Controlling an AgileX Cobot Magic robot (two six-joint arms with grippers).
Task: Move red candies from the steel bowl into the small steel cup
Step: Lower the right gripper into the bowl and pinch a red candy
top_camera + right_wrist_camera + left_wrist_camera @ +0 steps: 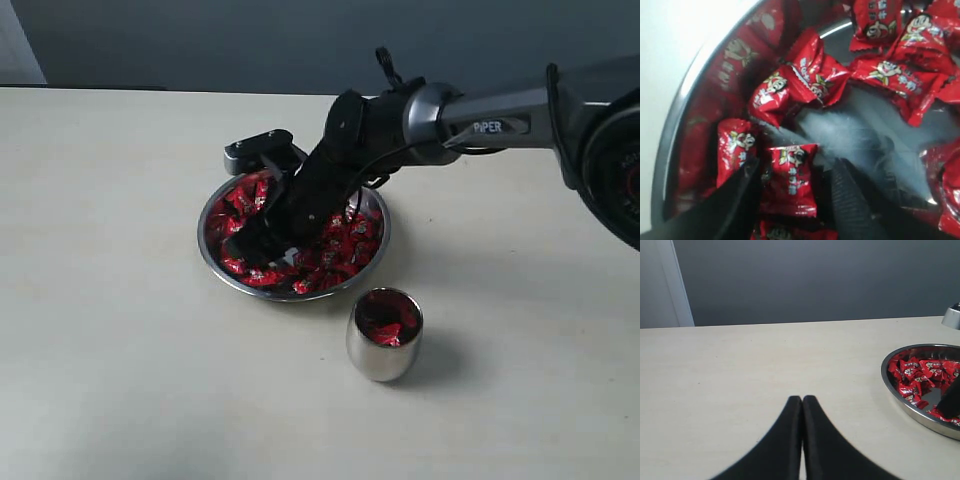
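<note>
Small steel cup point(384, 335) sat closest to the exterior camera, upright on the pale table point(100, 350). Some red candies point(388, 327) showed inside it; count unclear because of reflections on the inner wall. The cup stood just beside the steel bowl point(208, 255), on its near right side, not touching it.

The bowl lay farther back, around mid-table, with a loose layer of red wrapped candies over most of its bottom. A patch of bare steel showed in the middle in the right wrist view.

Right arm point(490, 115) reached in from the right and across the middle, angled down into the bowl. Right gripper point(256, 246) was down among the candies in the bowl's left half. In the right wrist view, right gripper point(792, 175) had its jaws apart, one black finger on either side of a single candy point(789, 186) lying flat near the bowl rim point(685, 115). Could not tell whether the fingers pressed on the wrapper. Nothing lifted.

Left gripper point(802, 400) had its jaws together, tips meeting, nothing between them. It was over bare table, well apart from the bowl point(888, 385), which sat off to one side in that view with candies point(912, 377) visible inside. Left gripper was not seen in the exterior view.
</note>
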